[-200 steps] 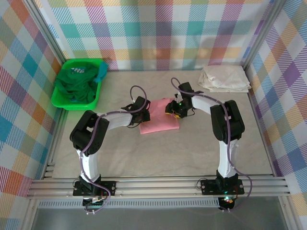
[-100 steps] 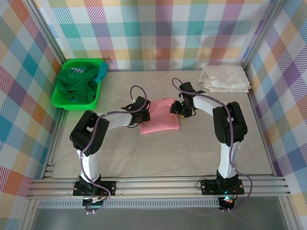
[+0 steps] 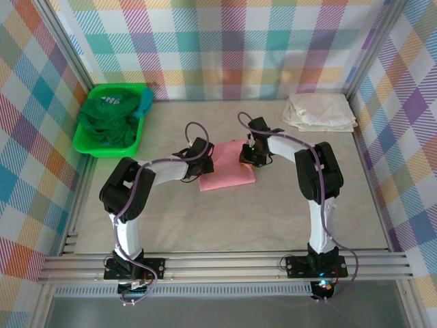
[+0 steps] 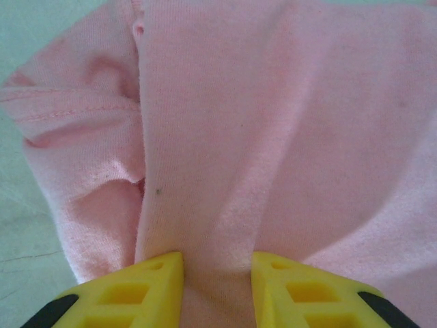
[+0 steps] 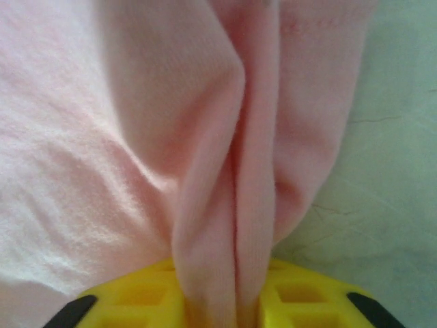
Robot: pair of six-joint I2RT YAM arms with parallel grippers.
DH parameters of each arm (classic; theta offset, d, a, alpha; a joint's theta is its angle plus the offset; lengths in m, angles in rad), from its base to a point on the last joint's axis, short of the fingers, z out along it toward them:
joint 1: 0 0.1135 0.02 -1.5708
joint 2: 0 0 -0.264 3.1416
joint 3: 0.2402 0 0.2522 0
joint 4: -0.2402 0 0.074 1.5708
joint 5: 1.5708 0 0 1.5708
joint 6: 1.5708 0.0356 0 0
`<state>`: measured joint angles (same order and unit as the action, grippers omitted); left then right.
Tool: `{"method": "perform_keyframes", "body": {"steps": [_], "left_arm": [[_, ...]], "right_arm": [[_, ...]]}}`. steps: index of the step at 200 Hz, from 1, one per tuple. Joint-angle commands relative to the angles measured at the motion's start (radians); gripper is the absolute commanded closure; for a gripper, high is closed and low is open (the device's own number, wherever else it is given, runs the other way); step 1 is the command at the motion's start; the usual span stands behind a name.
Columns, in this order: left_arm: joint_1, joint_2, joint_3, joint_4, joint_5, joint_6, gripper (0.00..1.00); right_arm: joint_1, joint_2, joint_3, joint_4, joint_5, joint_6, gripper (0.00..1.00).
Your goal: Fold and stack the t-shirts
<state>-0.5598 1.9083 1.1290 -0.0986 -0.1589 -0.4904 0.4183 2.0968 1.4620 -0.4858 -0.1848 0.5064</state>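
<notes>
salmon-pink t-shirt (image 3: 229,174) lies folded on the tabletop (image 3: 205,219), long axis near to far. left jaws rest part open at its left edge; right jaws pinch a fold at its right edge, so it sits between them, equally near.

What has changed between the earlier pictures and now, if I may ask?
The right pincer moved slightly left onto the right edge of the pink t-shirt and closed on a fold of it. The left pincer stays part open at its left edge; the cream t-shirt and the green bin have not moved.
</notes>
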Motion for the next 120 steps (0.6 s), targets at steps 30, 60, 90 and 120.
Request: {"method": "perform_keyframes", "body": {"steps": [30,60,90,120], "left_arm": [[0.006,-0.018,-0.01,-0.04,-0.008,-0.005,0.67],[0.007,-0.152,-0.04,-0.033,-0.036,-0.007,0.52],[0.006,-0.36,-0.105,-0.037,-0.108,-0.027,0.43],[0.006,-0.492,-0.149,-0.075,-0.145,-0.021,0.4]], "right_arm": [[-0.008,0.057,-0.018,0.097,-0.147,0.053,1.0],[-0.075,0.054,-0.004,0.095,-0.182,0.024,1.0],[-0.123,0.06,0.091,-0.018,-0.14,-0.105,1.0],[-0.189,0.09,0.249,-0.16,-0.055,-0.225,1.0]]}}
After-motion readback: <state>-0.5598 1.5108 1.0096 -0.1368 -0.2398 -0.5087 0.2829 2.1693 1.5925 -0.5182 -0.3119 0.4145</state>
